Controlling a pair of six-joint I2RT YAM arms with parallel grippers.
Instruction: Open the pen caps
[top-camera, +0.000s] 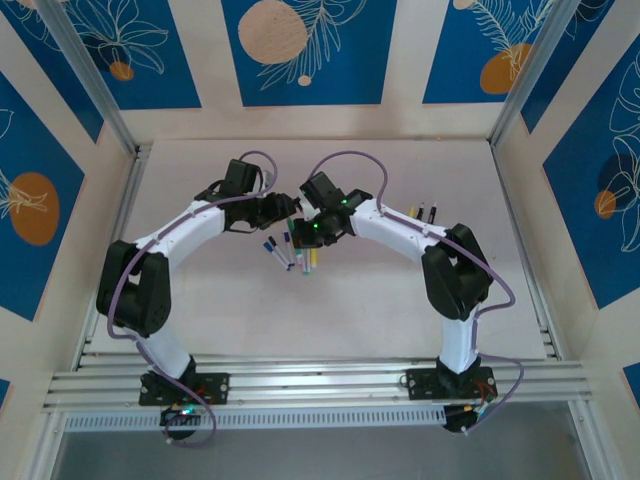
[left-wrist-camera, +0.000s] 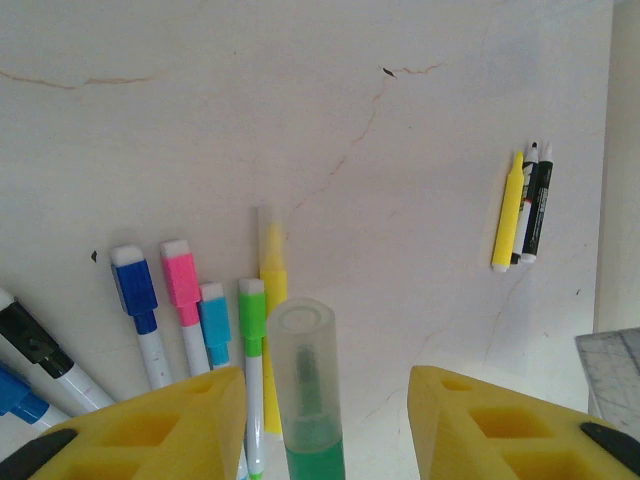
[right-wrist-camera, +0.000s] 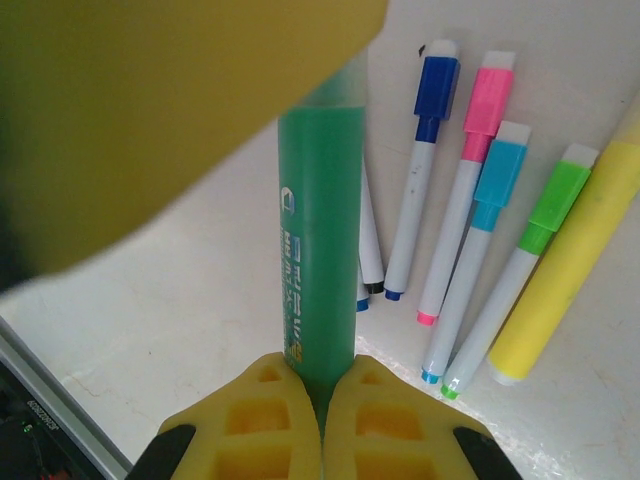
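Left gripper (left-wrist-camera: 325, 378): yellow padded fingers stand apart, one on each side of the cap, with a gap showing on both sides; not gripping, but placed to close on it, I judge
Clear cylindrical plastic cap (left-wrist-camera: 300, 360): seated on the green pen's tip, held up between the two arms above the table
Green plastic highlighter (right-wrist-camera: 320, 250): barrel clamped near its tail, so the capped end is offered to the other arm
Right gripper (right-wrist-camera: 322, 385): yellow fingers closed tight on the green barrel; looks like the anchor for the pull
Row of white-barrelled markers: lying side by side below, caps on; blue cap (left-wrist-camera: 133, 283), pink cap (left-wrist-camera: 181, 280), cyan cap (left-wrist-camera: 213, 315), light green cap (left-wrist-camera: 252, 315), then a yellow highlighter (left-wrist-camera: 272, 270)
Far-right trio (left-wrist-camera: 525, 205): one yellow pen and two black pens, touching, well apart from the row; caps too small to tell
Table (left-wrist-camera: 250, 120): pale matt board with thin brown hairline marks
Walls (top-camera: 300, 50): cream, with blue leaf-print panels and orange discs
Aluminium rail (top-camera: 320, 385): near edge, carries both arm bases
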